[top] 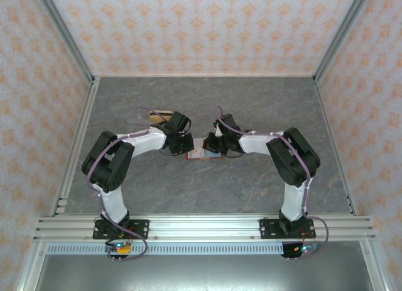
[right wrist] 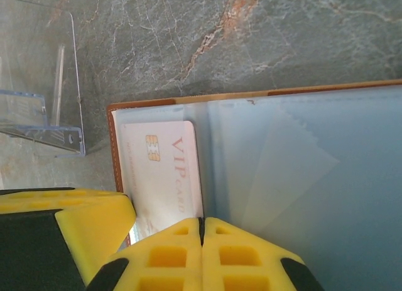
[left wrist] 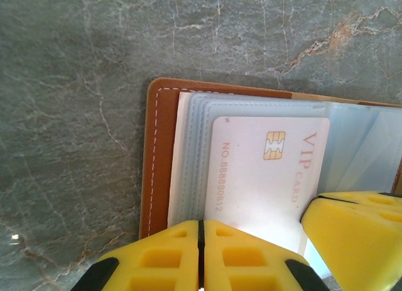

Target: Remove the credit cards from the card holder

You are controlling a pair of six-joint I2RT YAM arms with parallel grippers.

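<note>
Both the left gripper point(left wrist: 201, 231) and right gripper point(right wrist: 201, 227), squeezed shut, seem to pin the card holder point(left wrist: 160, 154) open for its credit card point(left wrist: 267, 184)

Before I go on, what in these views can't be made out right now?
1. Left wrist: the VIP card's lower edge is hidden behind the shut left gripper; whether it pinches anything is unclear.
2. Right wrist: the card holder's right side runs off the frame, its cloudy sleeves hide any further cards, and the right gripper covers the bottom edge.
3. Top external: both grippers cover the card holder; cards too small to count.
</note>
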